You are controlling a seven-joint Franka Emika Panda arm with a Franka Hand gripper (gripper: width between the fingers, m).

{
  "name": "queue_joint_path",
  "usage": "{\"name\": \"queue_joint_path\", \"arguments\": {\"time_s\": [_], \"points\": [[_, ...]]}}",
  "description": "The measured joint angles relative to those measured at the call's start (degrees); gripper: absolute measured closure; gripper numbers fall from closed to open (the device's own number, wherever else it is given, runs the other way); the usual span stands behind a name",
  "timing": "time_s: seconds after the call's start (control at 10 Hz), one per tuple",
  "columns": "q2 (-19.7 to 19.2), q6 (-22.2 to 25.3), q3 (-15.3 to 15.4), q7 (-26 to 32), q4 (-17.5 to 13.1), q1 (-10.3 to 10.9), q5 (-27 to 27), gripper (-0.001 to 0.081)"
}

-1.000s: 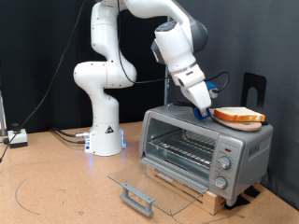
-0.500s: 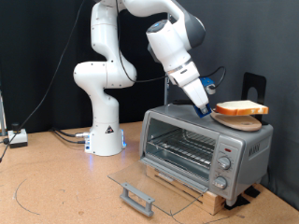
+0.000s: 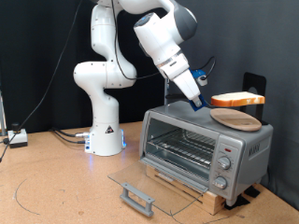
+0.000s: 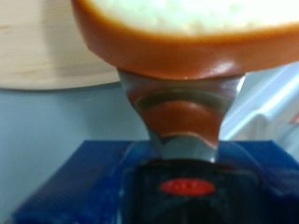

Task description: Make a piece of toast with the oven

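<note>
The piece of toast (image 3: 237,98) is held level in the air, a little above the round wooden plate (image 3: 235,119) that rests on top of the silver oven (image 3: 201,149). My gripper (image 3: 207,100) is shut on the handle of a spatula that carries the toast, on the exterior view's left side. In the wrist view the toast's golden crust (image 4: 177,51) fills the upper part, resting on the spatula's blade, with the plate (image 4: 47,56) behind it. The oven's glass door (image 3: 149,187) is dropped open and the wire rack (image 3: 182,145) inside looks empty.
The oven stands on a wooden board at the exterior view's right, its two knobs (image 3: 224,161) facing front. The robot base (image 3: 105,135) stands behind at centre-left. A black stand (image 3: 254,86) rises behind the oven. Cables lie at the left edge.
The gripper has lifted the toast off the wooden plate and raised it; the arm has swung up and toward the exterior view's left. The plate stays on the oven top.
</note>
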State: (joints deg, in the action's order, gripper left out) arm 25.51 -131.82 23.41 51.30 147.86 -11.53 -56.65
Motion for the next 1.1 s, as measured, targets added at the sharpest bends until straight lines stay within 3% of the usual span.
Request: {"name": "queue_joint_path", "arguments": {"time_s": [0.3,1.1], "points": [[0.6,10.6,-6.8,5.9,0.2,-1.7,2.4,0.04],[0.4,21.8,-19.6,15.7,-0.8,-10.3,16.2,0.04]]}}
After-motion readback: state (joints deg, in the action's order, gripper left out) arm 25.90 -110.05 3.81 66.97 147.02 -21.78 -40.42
